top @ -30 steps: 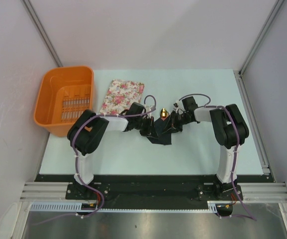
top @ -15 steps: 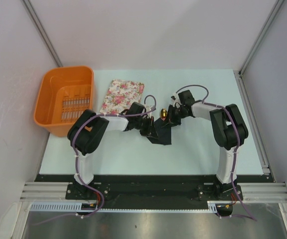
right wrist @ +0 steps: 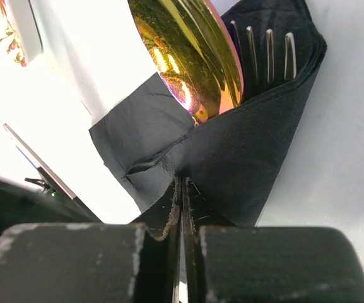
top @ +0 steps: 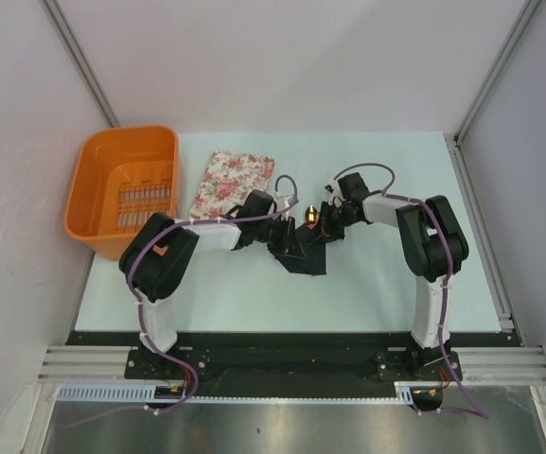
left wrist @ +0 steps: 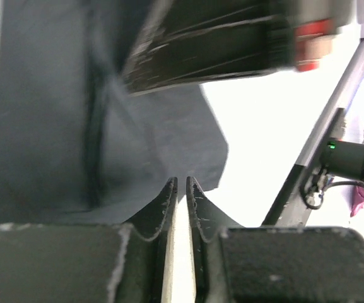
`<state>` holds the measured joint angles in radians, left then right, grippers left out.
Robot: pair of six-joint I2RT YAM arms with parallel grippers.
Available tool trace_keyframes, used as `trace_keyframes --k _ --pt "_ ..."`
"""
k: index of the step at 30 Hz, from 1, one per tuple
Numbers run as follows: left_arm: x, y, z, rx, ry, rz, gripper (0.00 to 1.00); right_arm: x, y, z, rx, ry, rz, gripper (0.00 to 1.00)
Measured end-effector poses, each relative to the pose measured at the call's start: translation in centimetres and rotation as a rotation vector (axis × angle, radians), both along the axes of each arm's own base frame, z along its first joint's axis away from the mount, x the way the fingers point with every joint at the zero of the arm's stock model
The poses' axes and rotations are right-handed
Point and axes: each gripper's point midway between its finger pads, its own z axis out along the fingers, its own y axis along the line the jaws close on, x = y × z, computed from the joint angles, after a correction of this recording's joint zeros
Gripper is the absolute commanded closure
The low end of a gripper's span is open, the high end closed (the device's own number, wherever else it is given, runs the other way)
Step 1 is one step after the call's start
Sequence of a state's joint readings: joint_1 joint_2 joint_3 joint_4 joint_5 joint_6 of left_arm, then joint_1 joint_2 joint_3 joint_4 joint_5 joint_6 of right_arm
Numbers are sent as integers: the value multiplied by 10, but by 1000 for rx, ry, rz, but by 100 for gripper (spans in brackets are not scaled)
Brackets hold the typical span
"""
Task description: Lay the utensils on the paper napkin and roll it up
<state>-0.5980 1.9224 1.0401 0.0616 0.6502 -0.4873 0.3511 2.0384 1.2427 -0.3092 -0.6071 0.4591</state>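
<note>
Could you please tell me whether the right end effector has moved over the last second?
Yes. In the top view the right end effector, pinching the paper napkin, has shifted toward the table's far edge, slightly left.

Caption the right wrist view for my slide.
Right gripper closed on the black paper napkin, folded around a gold spoon and fork.

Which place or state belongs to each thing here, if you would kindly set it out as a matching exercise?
Things:
1 orange basket
2 floral cloth
3 gold spoon head
4 right tool

Places or states:
A poking out of the folded black paper napkin
B at the table's far left corner
C shut on the napkin's fold
D lying flat just right of the basket

Pairs: 1-B; 2-D; 3-A; 4-C.
</note>
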Motion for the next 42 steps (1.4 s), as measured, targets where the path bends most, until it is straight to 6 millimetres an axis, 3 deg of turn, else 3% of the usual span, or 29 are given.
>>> trace_keyframes --k 4,8,13,19,25,28,42 --pt "-4 -15 23 -54 -64 -36 83 0 0 0 -1 0 0 100" --pt "-10 -28 28 -82 -64 -55 84 0 0 -1 -5 2 -1 100" --pt "-6 -32 11 -76 -11 -28 87 0 -1 -1 -5 2 -2 100" --pt "0 -22 -20 -42 96 40 91 0 -1 -1 -6 3 -2 100" --pt "2 -20 -21 -43 108 54 95 0 1 1 2 5 2 84" --pt "2 -20 -21 -42 108 55 97 0 3 4 9 2 7 82" --pt "2 -20 -21 -42 109 55 100 -4 9 9 -102 -85 55 89"
